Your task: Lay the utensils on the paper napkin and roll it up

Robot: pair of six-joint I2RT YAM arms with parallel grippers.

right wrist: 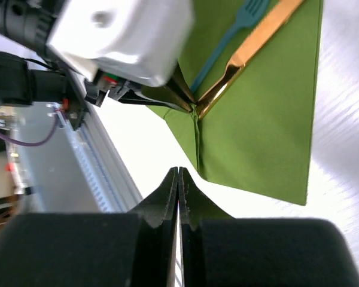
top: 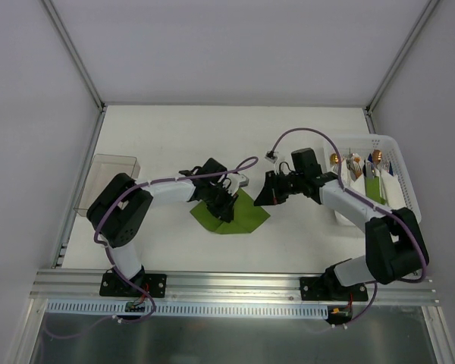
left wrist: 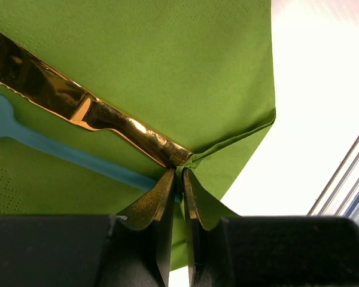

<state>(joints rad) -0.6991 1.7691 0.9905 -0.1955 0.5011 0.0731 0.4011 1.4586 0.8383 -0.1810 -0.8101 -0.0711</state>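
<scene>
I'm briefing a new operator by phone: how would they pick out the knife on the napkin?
At the middle of the white table lies a green napkin. Two pieces lie side by side on it, near where the left hand pinches the paper. The knife is the mirror-shiny gold one; its neighbour is a matte teal fork.

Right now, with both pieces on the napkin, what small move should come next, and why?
Probably the left gripper should draw its pinched napkin edge over the gold knife and teal fork to start rolling: both lie on the sheet, and the right gripper is shut, empty.
</scene>
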